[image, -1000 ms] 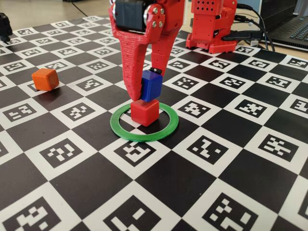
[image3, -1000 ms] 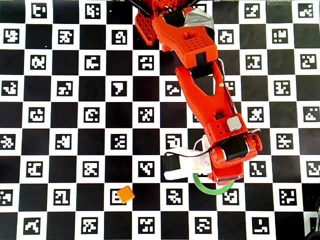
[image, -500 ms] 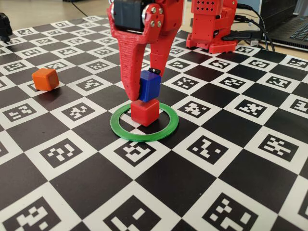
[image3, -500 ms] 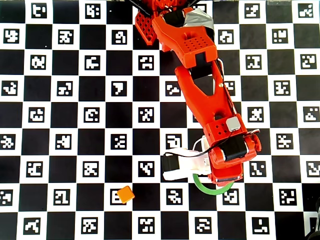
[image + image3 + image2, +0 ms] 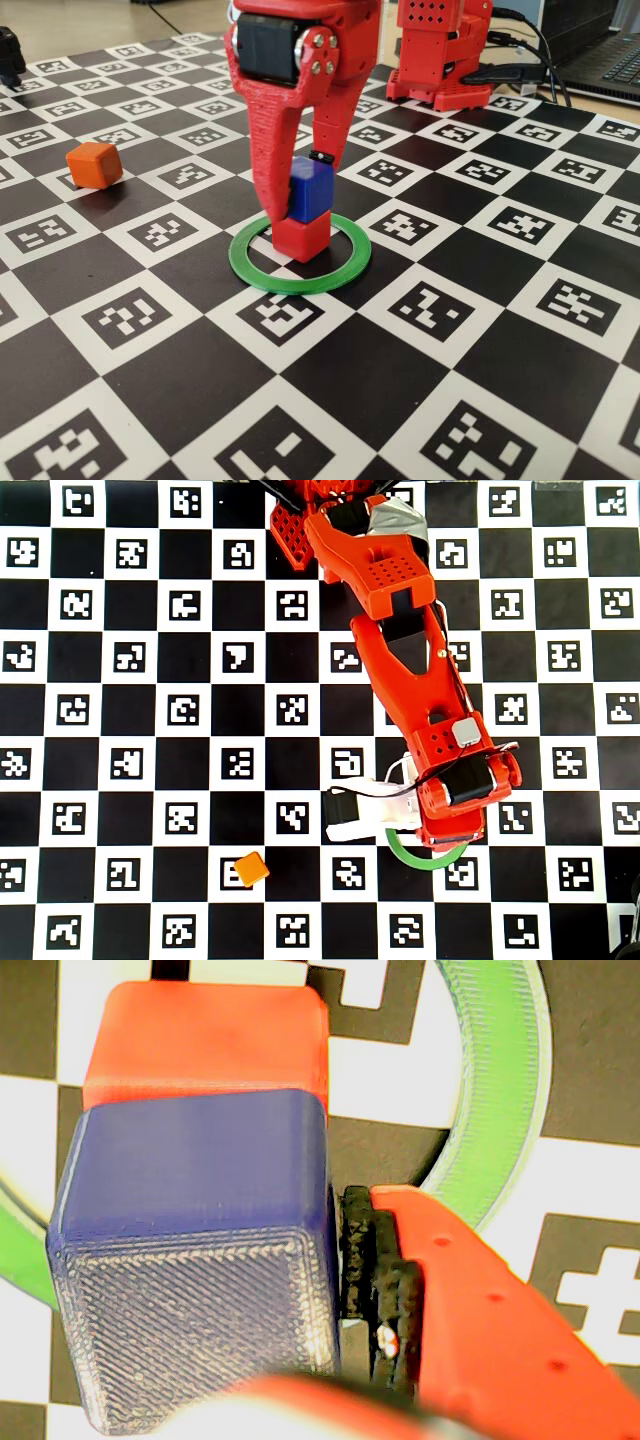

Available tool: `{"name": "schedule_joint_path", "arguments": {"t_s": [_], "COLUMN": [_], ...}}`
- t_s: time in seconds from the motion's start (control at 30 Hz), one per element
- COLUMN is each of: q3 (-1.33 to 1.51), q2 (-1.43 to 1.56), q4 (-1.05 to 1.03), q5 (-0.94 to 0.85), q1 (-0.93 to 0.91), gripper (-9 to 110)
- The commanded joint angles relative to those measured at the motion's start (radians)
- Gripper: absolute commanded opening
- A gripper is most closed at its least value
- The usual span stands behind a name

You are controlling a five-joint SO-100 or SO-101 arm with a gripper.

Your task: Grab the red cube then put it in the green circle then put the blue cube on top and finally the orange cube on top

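The green circle (image 5: 300, 256) lies flat on the checkered marker surface (image 5: 480, 330) and serves as the reference point. Inside the green circle, near its middle in the fixed view, stands the red cube (image 5: 302, 238), resting on the surface. The blue cube (image 5: 311, 189) sits directly on top of the red cube, its lower face meeting the red cube's upper face, with its edges roughly in line with those below. The jaws (image 5: 298, 195) are clenched on the blue cube: in the fixed view one long red finger runs down the left side of the blue cube and reaches as far as the red cube, while the other finger stands behind it. In the wrist view the blue cube (image 5: 190, 1260) fills the left half of the frame, the red cube (image 5: 205, 1045) shows just beyond it, and a black-padded finger (image 5: 385, 1290) presses against the blue cube's right face; an arc of the green circle (image 5: 495, 1090) curves past on the right. The orange cube (image 5: 94, 164) rests on the surface well apart from the green circle, to its left and farther back in the fixed view. In the overhead view the arm (image 5: 420, 700) covers most of the green circle (image 5: 425, 860), and the orange cube (image 5: 250, 868) lies to the left of it.
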State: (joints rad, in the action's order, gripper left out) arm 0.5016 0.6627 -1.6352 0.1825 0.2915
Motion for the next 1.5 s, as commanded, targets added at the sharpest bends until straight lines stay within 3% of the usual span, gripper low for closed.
{"name": "schedule_joint_path", "arguments": {"t_s": [0.0, 0.77, 1.1, 1.47], "q3": [-0.066, 0.143, 0.103, -0.095], "q2": [0.046, 0.42, 0.422, 0.272], "q4": [-0.008, -0.071, -0.041, -0.049], "q5": [0.009, 0.092, 0.255, 0.299], "q1": [-0.012, -0.132, -0.281, -0.365], "gripper": [41, 47, 47, 47]}}
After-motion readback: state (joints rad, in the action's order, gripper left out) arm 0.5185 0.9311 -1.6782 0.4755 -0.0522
